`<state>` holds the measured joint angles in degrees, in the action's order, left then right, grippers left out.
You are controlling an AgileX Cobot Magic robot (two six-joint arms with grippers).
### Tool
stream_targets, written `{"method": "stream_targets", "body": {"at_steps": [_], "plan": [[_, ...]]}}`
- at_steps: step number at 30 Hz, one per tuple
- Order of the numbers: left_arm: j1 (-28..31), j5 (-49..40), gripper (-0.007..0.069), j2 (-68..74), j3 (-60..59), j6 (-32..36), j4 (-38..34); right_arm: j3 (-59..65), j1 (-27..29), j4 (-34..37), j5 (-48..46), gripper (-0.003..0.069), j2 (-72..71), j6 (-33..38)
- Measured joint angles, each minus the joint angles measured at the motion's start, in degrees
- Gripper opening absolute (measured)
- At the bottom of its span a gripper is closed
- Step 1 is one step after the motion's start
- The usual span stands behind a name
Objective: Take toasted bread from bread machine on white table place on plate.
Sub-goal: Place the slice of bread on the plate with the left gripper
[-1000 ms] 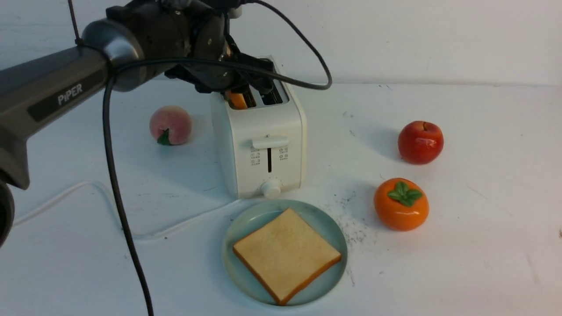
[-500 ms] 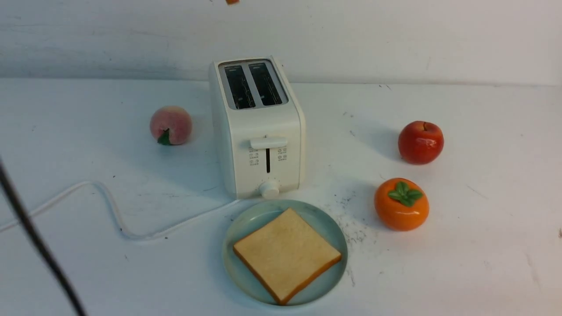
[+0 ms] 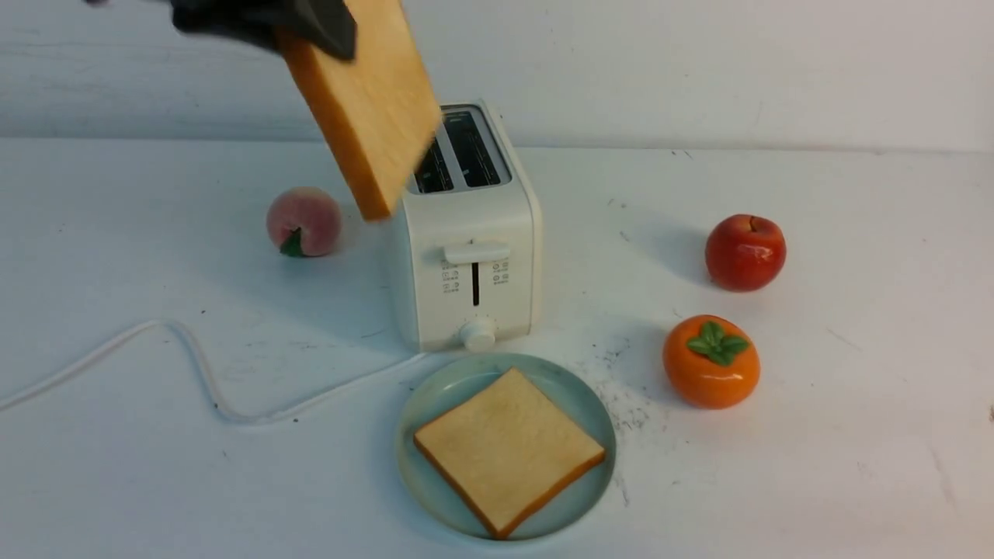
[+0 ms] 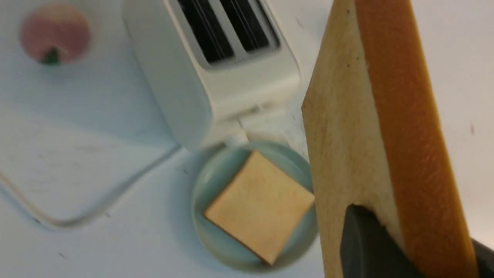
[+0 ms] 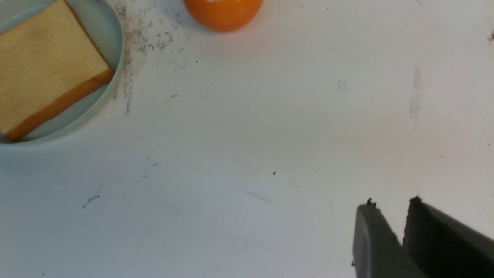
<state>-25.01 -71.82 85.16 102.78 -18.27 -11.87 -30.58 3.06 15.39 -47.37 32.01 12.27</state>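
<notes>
Right gripper: shown only in the right wrist view, lower right of that frame; its jaws are slightly parted, nothing is held, and bare white table is seen below it.
Plate: lower centre of the front view, just before the bread machine; one slice of toasted bread is laid flat on it.
Bread machine: centre of the frame; both slots are seen dark and empty.
Held slice: upper left of centre, tilted, clear of the slots; its upper end is clamped by the left gripper.
Change: a second ago the left arm was bent over the slots; half a second ago only an orange scrap was seen at the top edge; now most of the slice has been brought into frame.
Meaning: removal from the machine is judged done; carrying to the plate and letting go remain.
Left wrist view only: the thick orange crust, a dark finger pressed on the pale face, and the plate lying beyond the slice.
Front view: peach, apple, persimmon and cord, set around the machine.
</notes>
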Motion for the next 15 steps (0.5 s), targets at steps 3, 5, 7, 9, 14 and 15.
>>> {"method": "stream_targets", "body": {"at_steps": [3,5,7,9,14,15], "plan": [[-4.07,0.3,0.0102,1.2,-8.73,0.9,1.11,0.0,0.0,0.31,0.0,0.0136,0.0,0.0],[-8.01,2.35,0.0102,3.78,-12.9,0.97,4.94,0.0,0.0,0.35,0.1,0.0137,0.0,0.0],[-10.86,4.18,0.0102,6.42,-14.63,0.97,10.12,0.0,0.0,0.43,0.15,0.0138,0.0,0.0],[-14.92,6.74,0.0102,9.48,-15.35,0.38,18.58,0.0,0.0,0.48,0.44,0.0138,0.0,0.0],[-20.49,13.22,0.0102,15.39,-15.41,-3.36,33.32,0.0,0.0,0.71,1.17,0.0138,0.0,0.0],[-21.19,14.59,0.0102,16.97,-15.41,-4.61,35.8,0.0,0.0,0.71,1.17,0.0138,0.0,0.0]]}}
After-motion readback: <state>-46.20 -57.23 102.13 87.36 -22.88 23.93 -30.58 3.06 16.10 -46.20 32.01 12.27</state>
